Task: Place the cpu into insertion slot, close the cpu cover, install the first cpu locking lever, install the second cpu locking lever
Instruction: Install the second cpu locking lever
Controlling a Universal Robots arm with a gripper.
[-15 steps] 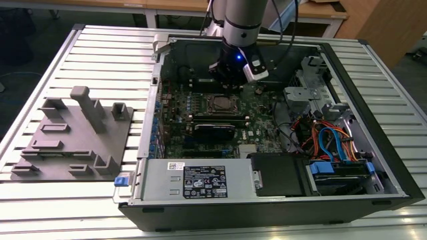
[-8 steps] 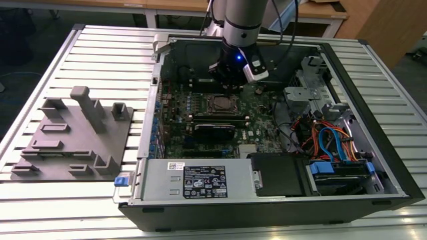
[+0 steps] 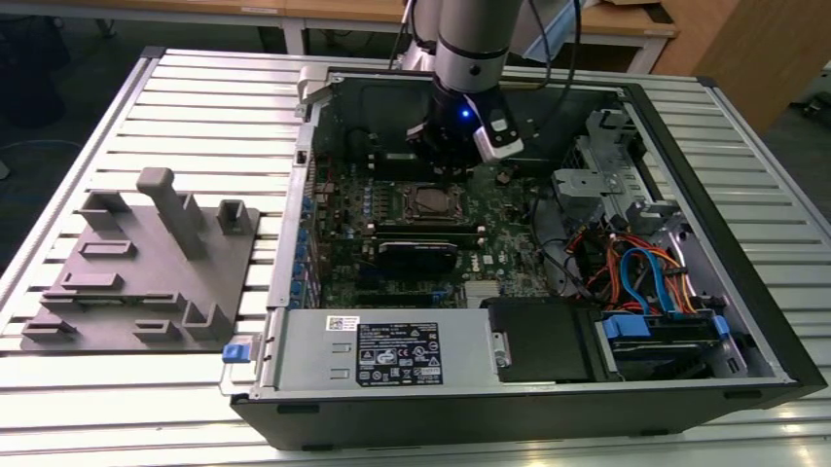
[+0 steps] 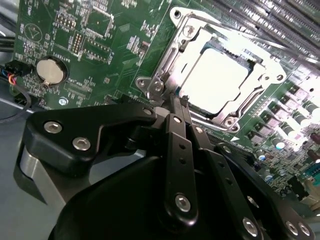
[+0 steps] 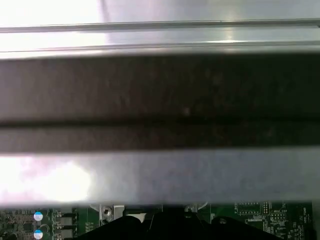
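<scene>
The cpu (image 4: 220, 80) lies flat in the insertion slot (image 3: 405, 191), its metal top glaring bright in the second wrist view. The silver cpu cover (image 4: 172, 55) rests down around it as a frame. My gripper (image 4: 179, 100) is shut, its two black fingers (image 4: 175, 135) pressed together with nothing visible between them. The tips sit at the corner of the socket frame beside a screw mount (image 4: 155, 87). In the exterior view the gripper (image 3: 449, 165) hangs just behind the socket, inside the open computer case. I cannot make out the locking levers.
A coin battery (image 4: 50, 70) sits on the green board (image 4: 115, 45). A black block (image 3: 415, 255) lies in front of the socket. Coloured cables (image 3: 636, 263) fill the case at the exterior view's right. A grey fixture plate (image 3: 143, 263) stands outside at its left.
</scene>
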